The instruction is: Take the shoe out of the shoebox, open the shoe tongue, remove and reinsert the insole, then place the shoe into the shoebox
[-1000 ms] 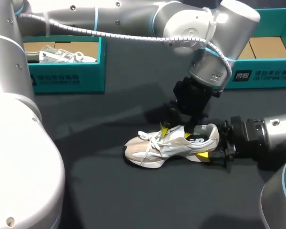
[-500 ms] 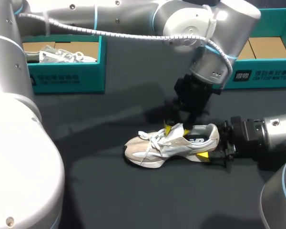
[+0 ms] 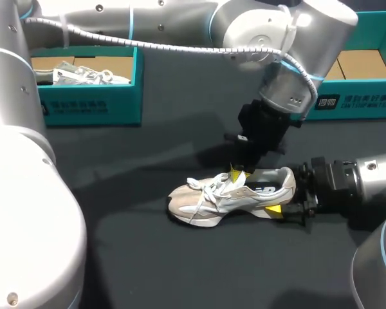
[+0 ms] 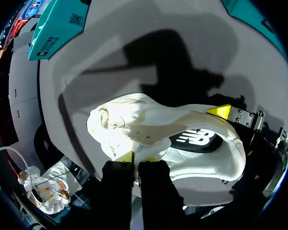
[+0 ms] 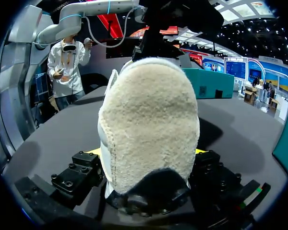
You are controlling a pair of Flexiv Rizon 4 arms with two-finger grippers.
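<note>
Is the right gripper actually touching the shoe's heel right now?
Touching. The right wrist view shows the shoe heel-first inside the right gripper, with both fingers pressed against the heel's sides and no gap showing.

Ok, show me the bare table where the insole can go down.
Bare table on the near side of the shoe, and between the left shoebox and the shoe. Crowded around the shoe: left gripper on top, right gripper at its heel.
</note>
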